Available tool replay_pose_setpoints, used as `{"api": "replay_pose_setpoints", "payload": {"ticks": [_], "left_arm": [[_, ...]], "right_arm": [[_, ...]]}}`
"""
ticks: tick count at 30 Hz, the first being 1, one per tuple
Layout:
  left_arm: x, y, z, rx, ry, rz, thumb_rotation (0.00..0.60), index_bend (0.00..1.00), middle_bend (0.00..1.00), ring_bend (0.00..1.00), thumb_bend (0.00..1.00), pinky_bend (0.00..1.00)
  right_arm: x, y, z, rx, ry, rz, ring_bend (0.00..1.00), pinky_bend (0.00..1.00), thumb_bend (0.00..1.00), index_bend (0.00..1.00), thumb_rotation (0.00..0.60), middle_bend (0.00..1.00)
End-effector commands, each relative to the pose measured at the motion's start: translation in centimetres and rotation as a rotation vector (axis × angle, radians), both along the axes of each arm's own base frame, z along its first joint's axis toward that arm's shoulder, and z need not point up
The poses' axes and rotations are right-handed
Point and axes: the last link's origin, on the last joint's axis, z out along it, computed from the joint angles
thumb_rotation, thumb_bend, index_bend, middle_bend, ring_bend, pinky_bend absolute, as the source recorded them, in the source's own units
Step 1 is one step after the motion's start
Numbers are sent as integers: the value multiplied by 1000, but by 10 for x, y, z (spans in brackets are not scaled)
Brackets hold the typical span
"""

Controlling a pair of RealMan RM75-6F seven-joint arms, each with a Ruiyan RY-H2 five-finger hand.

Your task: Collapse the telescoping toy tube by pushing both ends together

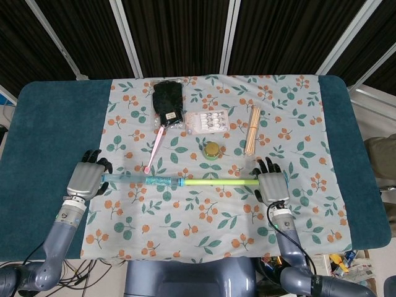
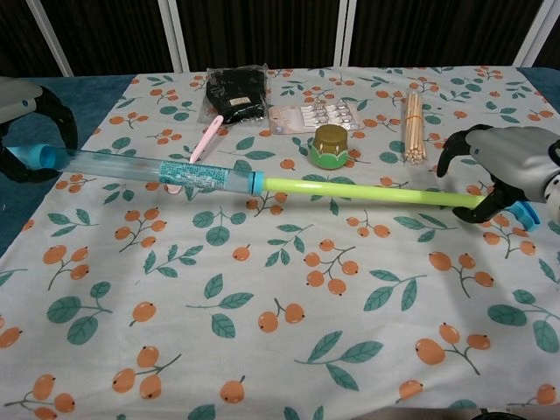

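Left hand (image 1: 86,179) clasps a tube end and right hand (image 1: 271,185) reaches for the other

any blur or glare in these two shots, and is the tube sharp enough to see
Head view: even light, soft shadows, toy tube small but crisp. Chest view: tube sharp, its clear section showing a faint sheen; left hand cropped by the frame edge, right hand slightly soft; wide-angle stretch near the bottom cloth.

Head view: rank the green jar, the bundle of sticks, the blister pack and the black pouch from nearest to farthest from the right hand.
From the right hand:
1. Bundle of sticks, just beyond it.
2. Green jar, toward the middle.
3. Blister pack, beyond the jar.
4. Black pouch, at the far edge, left of the middle.
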Motion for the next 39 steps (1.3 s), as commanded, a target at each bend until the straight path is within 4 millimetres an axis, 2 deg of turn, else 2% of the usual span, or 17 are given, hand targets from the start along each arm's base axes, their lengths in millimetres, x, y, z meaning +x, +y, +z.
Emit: {"api": "replay_pose_setpoints", "payload": {"ticks": [1, 18, 26, 32, 39], "left_arm": [[0, 0, 0, -1, 1, -1, 600, 579, 329, 80, 431, 103], [0, 0, 3, 11, 11, -2, 600, 582, 327, 80, 430, 103], [-1, 0, 2, 9, 14, 3, 600, 583, 323, 80, 431, 103], [-1, 1, 1, 11, 14, 2, 600, 583, 323, 80, 431, 103], [-2, 2, 4, 18, 15, 5, 600, 583, 322, 80, 431, 103]], "right_arm": [[-5, -4, 0, -6, 14, -23, 17, 153, 258, 357, 600, 105], [-34, -12, -3, -20, 62, -124, 16, 153, 281, 407, 600, 123], [-37, -14, -3, -28, 60, -123, 29, 154, 316, 446, 600, 155], [-35, -14, -4, -31, 53, -106, 54, 161, 391, 539, 600, 222], [-37, -14, -4, -37, 53, -105, 72, 162, 398, 584, 600, 265]]}}
